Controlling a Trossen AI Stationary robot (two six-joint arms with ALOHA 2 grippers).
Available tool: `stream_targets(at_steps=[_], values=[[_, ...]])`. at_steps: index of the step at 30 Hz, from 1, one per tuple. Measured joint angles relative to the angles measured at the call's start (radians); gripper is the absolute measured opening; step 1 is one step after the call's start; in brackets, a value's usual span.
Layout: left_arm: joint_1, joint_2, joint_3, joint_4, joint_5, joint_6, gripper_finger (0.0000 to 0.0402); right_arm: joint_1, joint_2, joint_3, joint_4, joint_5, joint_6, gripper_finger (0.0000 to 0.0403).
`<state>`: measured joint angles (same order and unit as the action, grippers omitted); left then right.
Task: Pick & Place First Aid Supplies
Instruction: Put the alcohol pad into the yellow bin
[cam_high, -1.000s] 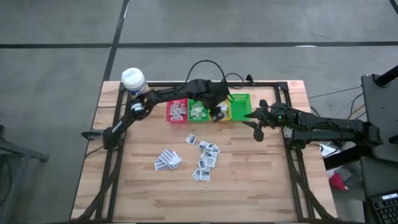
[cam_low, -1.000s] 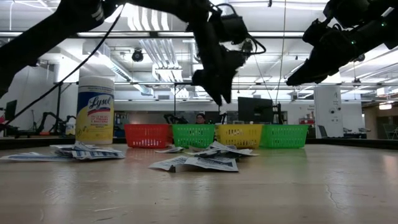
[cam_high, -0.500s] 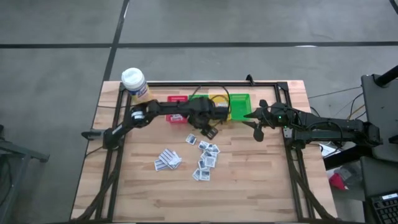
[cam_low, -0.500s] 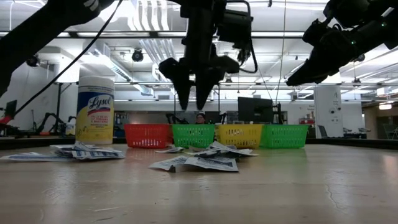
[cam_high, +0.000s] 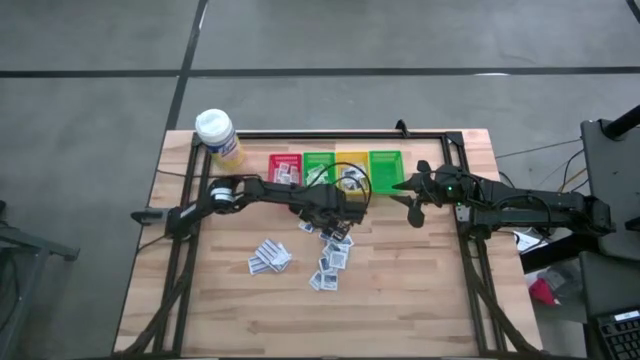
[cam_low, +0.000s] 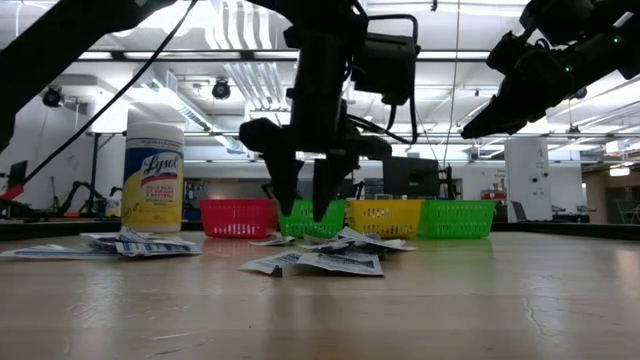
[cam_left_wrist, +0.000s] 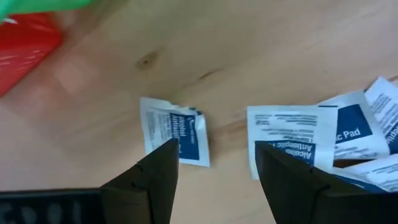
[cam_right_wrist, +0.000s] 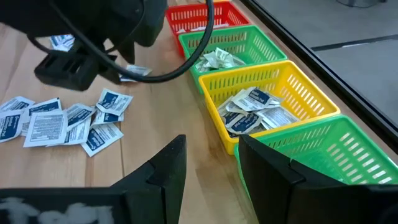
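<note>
— Wood all over: the table (cam_high: 400, 300) is pale planks, and the first aid supplies (cam_high: 333, 255) lie scattered about its middle. Where is the left gripper (cam_high: 335, 228)?

— Low over the far end of that scatter, just near of the row of bins. Its fingers stand well apart and hold nothing. In the left wrist view a blue-and-white sachet (cam_left_wrist: 174, 130) lies flat on the wood just beyond one fingertip, and a second sachet (cam_left_wrist: 287, 140) lies beyond the other finger, overlapping more packets to its side.

— And in the low view?

— The left gripper (cam_low: 300, 200) hangs a little above the packets (cam_low: 312, 262), fingertips pointing down, not touching them.

— What about the right gripper (cam_high: 412, 204)?

— It waits off to the right of the bins, raised above the table. In its own wrist view the fingers (cam_right_wrist: 165, 168) are parted with nothing between them.

— The bins?

— Four in a row along the far edge: red bin (cam_high: 284, 172), green bin (cam_high: 319, 165), yellow bin (cam_right_wrist: 311, 106) and a second green bin (cam_high: 385, 169). Sachets already lie in the red, the first green and the yellow one. A separate little pile (cam_high: 270, 258) sits to the left of the main scatter, and a white-capped yellow bottle (cam_high: 217, 133) stands at the far left corner.
</note>
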<state>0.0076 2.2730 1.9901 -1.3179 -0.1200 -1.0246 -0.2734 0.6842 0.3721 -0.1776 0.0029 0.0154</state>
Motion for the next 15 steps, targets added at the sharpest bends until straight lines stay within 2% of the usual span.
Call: stream_targets(at_steps=[15], values=[[-0.003, 0.000, -0.094, 0.053, -0.022, -0.039, 0.0206, 0.000, 0.000, 0.000, 0.000, 0.000, 0.003, 0.0146]])
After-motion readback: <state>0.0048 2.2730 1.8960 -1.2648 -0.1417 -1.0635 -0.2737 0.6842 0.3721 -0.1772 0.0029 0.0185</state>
